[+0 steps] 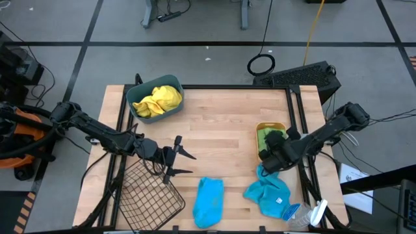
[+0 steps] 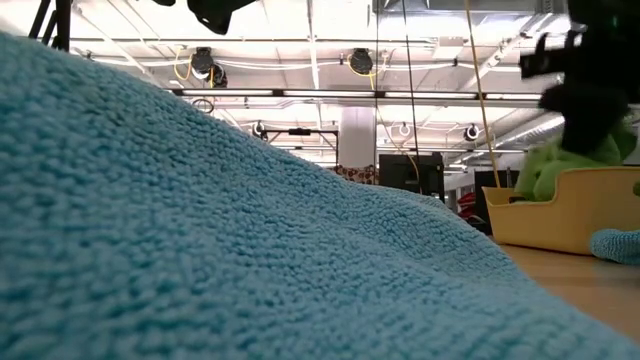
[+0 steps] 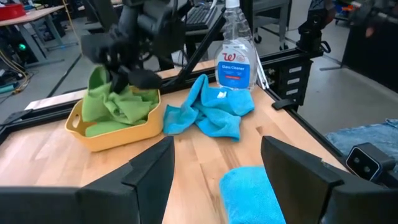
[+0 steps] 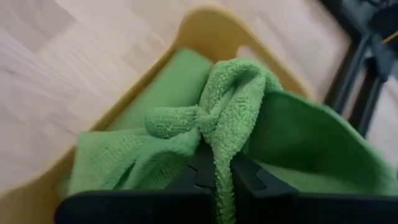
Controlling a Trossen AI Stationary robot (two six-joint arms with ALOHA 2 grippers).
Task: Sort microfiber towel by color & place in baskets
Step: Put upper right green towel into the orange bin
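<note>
Two yellow towels (image 1: 158,99) lie bunched in the teal bin (image 1: 135,107). Green towels (image 3: 118,106) fill the orange-yellow tub (image 3: 118,135). One blue towel (image 1: 209,200) lies folded near the table's near edge, and another (image 1: 268,194) lies crumpled to its right. My right gripper (image 1: 272,148) hangs over the tub, shut on a green towel. My left gripper (image 1: 188,162) is open, beside the empty wire-mesh basket (image 1: 148,194), with its fingers pointing toward the folded blue towel (image 3: 249,199). In the low view that blue towel (image 2: 200,230) blocks most of the picture. My right gripper pinches a bunched fold of the green towel (image 4: 220,163) between its two fingers, coming from above and slanting down into the tub. The fold rises to the fingers, and the rest of the towel (image 4: 124,165) lies in the tub.
A clear spray bottle with a white cap (image 1: 305,214) stands at the near right corner beside the crumpled blue towel. Black frame rails (image 1: 300,110) run along the table's left and right sides. Bare wood (image 1: 221,130) lies in the middle between the bin and the tub.
</note>
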